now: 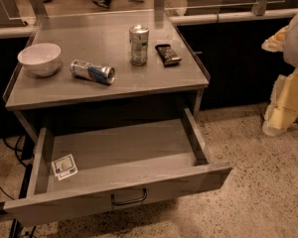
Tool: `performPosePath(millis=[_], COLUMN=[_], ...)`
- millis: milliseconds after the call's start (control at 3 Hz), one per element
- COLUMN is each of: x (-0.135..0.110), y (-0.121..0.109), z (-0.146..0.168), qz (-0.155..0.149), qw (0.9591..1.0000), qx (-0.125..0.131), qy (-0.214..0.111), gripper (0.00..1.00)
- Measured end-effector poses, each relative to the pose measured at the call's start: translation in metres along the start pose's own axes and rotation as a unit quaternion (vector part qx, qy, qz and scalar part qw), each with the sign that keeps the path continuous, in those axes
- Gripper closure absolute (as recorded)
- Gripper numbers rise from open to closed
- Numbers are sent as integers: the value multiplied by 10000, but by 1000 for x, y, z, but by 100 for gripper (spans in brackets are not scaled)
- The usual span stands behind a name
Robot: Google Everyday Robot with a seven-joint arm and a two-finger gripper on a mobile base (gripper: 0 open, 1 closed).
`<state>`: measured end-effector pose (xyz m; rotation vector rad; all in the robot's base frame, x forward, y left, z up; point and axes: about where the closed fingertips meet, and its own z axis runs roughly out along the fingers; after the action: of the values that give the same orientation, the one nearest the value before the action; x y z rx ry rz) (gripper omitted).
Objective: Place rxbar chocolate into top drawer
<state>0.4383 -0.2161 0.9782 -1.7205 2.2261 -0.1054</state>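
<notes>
The rxbar chocolate (168, 54) is a small dark bar lying flat on the counter top, at its right side, just right of an upright silver can (138, 44). The top drawer (120, 158) is pulled wide open below the counter, with a dark curved handle (129, 198) on its front and a white sticker (64, 166) inside at the left. Nothing else lies in the drawer. My arm and gripper (280, 115) hang at the far right edge of the view, over the floor, well away from the bar and the drawer.
A white bowl (39, 58) stands at the counter's left. A second can (92, 72) lies on its side between the bowl and the upright can. A dark cabinet front stands right of the counter. Speckled floor lies in front.
</notes>
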Motion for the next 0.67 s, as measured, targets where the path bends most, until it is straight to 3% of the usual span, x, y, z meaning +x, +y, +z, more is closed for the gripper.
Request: performPosePath(millis=[333,667], x=[0,-9], y=[-1,-20], z=[0,7], qz=[-1,-190], qw=[10000,9998], qx=[12,57], qy=[-9,-90], gripper=[0,0])
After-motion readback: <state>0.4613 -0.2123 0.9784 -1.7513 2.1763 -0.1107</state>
